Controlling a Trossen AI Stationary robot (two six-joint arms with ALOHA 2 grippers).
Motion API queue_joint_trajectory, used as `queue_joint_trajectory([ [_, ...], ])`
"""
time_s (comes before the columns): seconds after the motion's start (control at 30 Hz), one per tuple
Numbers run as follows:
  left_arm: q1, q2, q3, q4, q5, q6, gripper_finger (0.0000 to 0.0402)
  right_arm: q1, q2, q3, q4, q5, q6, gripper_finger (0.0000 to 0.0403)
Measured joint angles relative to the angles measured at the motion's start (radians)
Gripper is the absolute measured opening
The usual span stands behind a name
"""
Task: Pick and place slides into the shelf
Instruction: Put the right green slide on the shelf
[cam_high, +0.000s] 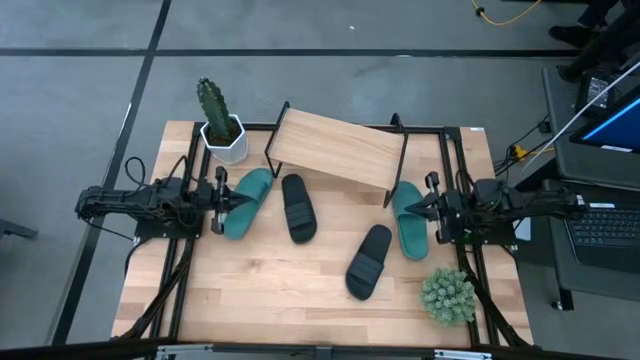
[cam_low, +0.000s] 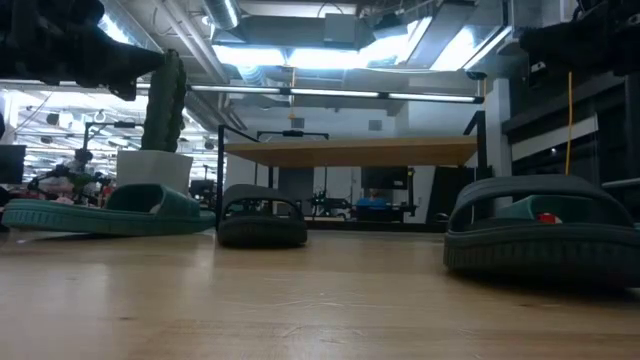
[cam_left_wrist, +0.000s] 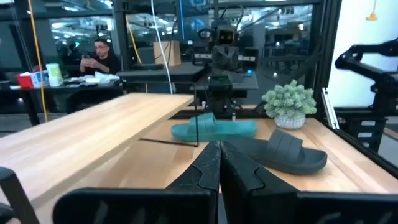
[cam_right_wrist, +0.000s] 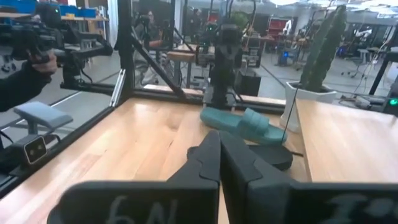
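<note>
The shelf (cam_high: 335, 150) stands at the table's far middle, its light board on black wire legs. Four slides lie flat on the table. One teal slide (cam_high: 248, 200) and one black slide (cam_high: 298, 207) lie left of centre. The other black slide (cam_high: 370, 260) and teal slide (cam_high: 408, 220) lie right of centre. My left gripper (cam_high: 222, 195) hovers shut beside the left teal slide, raised above the table. My right gripper (cam_high: 430, 210) hovers shut beside the right teal slide. The wrist views show each pair of fingers closed, the left gripper (cam_left_wrist: 219, 155) and the right gripper (cam_right_wrist: 219, 149).
A cactus in a white pot (cam_high: 220, 125) stands at the far left, next to the shelf. A small green plant (cam_high: 447, 295) sits near the table's right near corner. A black frame borders the table. Bare wood (cam_high: 280, 290) lies toward the near edge. A person (cam_left_wrist: 99, 56) sits in the room beyond the table.
</note>
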Motion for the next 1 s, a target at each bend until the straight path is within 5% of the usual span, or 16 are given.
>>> queue_joint_trajectory([
  [0.2, 0.0, 0.0, 0.0, -0.017, 0.09, 0.0, 0.0, 0.0, 0.01, 0.0, 0.002, -0.091, 0.0, 0.0003],
  [0.57, 0.0, 0.0, 0.002, -0.006, -0.028, -0.007, 0.0, 0.0, 0.008, 0.0, 0.001, -0.103, -0.028, 0.0004],
  [1.0, 0.0, 0.0, 0.002, 0.053, -0.018, -0.051, 0.0, 0.0, 0.008, -0.001, 0.01, 0.079, 0.002, 0.0005],
])
